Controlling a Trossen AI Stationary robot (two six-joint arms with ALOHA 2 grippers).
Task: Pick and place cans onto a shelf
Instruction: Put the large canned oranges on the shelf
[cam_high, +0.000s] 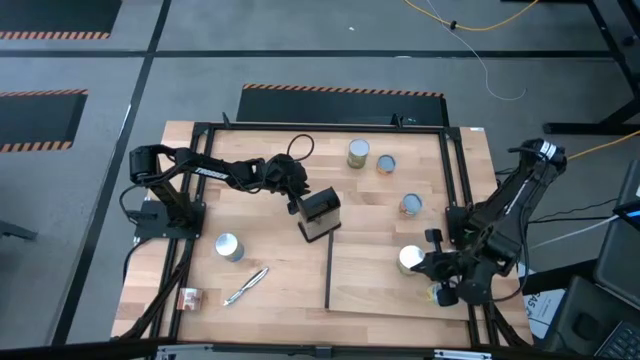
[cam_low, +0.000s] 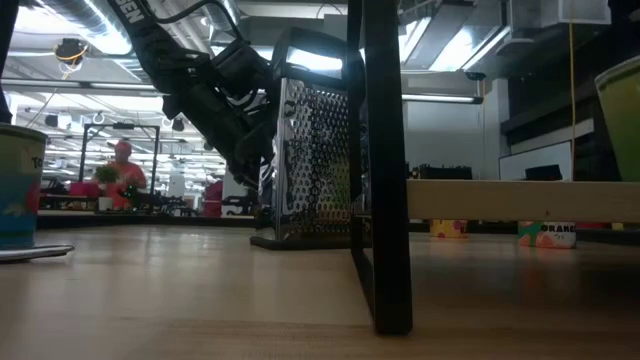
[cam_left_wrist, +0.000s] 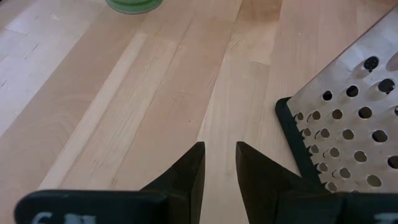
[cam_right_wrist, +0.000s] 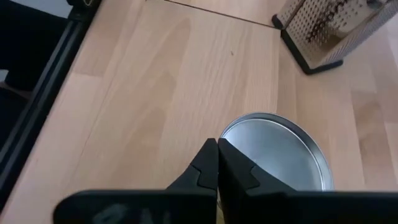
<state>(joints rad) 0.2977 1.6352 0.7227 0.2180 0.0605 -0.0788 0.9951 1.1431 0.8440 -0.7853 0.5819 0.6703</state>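
While left tool (cam_high: 300, 205) gapes beside grater (cam_high: 320, 215), right tool (cam_high: 428, 265), closed, tops can (cam_high: 409, 259).

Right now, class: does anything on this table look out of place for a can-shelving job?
Yes: a metal box grater stands mid-table beside the left gripper, and a silver pen-like tool lies near the front. Neither is a can.

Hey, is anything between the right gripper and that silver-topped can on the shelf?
Nothing visible. The right gripper, fingers shut, sits right at the can's rim, with another can close by. The left gripper waits by the grater.
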